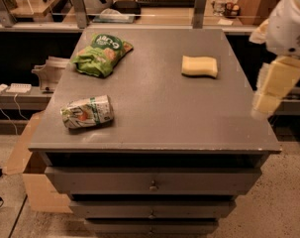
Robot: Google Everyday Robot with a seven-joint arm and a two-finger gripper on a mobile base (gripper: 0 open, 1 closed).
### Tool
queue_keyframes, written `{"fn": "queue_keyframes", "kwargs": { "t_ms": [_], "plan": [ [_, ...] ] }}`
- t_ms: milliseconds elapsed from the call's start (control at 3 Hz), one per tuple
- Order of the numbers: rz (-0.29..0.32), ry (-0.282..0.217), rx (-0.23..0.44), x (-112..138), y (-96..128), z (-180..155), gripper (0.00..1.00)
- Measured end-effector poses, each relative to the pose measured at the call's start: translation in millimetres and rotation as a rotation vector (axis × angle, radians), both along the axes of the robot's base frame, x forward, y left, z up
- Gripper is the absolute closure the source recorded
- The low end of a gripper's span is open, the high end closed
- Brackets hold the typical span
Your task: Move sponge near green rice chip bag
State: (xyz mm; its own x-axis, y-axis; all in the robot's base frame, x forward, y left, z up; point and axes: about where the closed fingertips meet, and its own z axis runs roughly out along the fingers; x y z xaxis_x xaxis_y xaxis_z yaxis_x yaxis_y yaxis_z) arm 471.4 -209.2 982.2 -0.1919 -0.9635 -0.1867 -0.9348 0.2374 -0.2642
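Table [154, 118]: sponge [199, 66], bag [102, 53], packet [87, 112] (gripper [266, 99] right)
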Motion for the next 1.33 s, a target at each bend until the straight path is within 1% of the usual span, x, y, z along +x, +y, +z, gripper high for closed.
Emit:
{"fn": "queue_keyframes", "kwargs": {
  "t_ms": [333,667,1000,1333],
  "plan": [
    [0.066,-0.002,-0.033,66,25,2,0.00],
    [0.116,-0.007,-0.039,135,59,-7,0.00],
    [0.124,-0.042,-0.017,158,72,-3,0.00],
    [0.126,-0.054,-0.013,162,75,-4,0.00]
  ]
}}
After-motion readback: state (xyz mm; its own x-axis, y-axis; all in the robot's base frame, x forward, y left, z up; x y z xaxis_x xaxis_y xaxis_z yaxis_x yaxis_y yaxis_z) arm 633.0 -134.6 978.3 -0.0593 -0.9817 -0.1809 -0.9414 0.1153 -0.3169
